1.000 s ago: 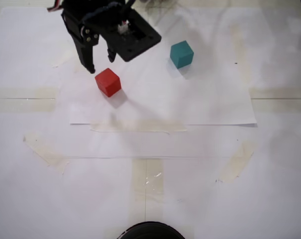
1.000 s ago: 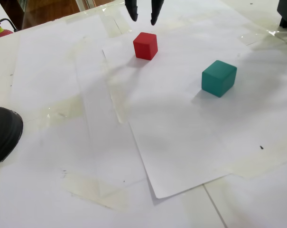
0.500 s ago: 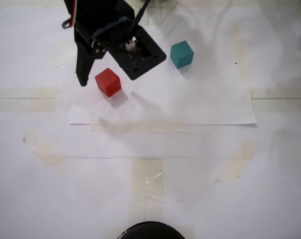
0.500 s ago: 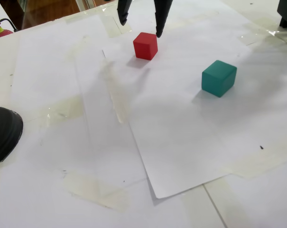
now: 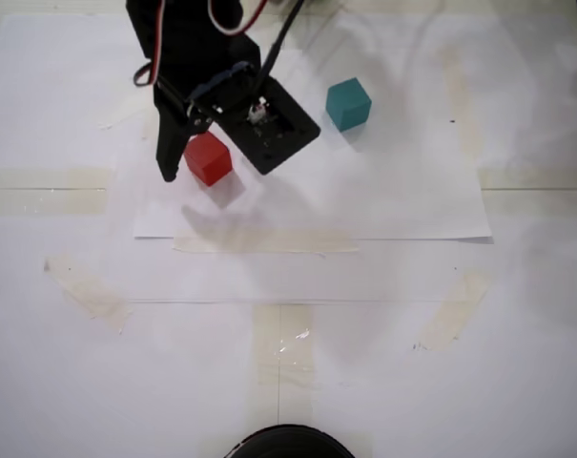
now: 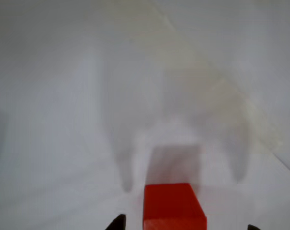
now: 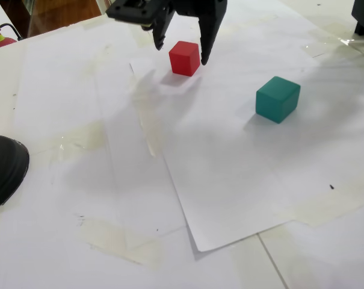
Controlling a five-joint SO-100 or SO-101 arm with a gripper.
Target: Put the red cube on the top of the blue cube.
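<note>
The red cube [image 5: 212, 160] rests on the white paper, left of the blue cube [image 5: 348, 103], which is teal and stands apart on the same sheet. My gripper [image 5: 204, 162] is open and lowered over the red cube, one finger on each side. In another fixed view the red cube [image 7: 185, 58] sits between the fingers of the gripper [image 7: 181, 54], and I cannot tell whether they touch it; the blue cube [image 7: 278, 99] lies to the right. In the wrist view the red cube [image 6: 173, 206] sits at the bottom edge, inside the gripper [image 6: 184, 225].
White paper sheets [image 5: 364, 191] taped to the table cover the work area. A black round object [image 5: 288, 442] sits at the near edge, also seen as the black round object [image 7: 4, 168] at the left. A dark object [image 7: 363, 15] stands at the top right.
The gripper has opened wider and come down toward the red cube, from behind it to straddling it. Neither cube has moved.
</note>
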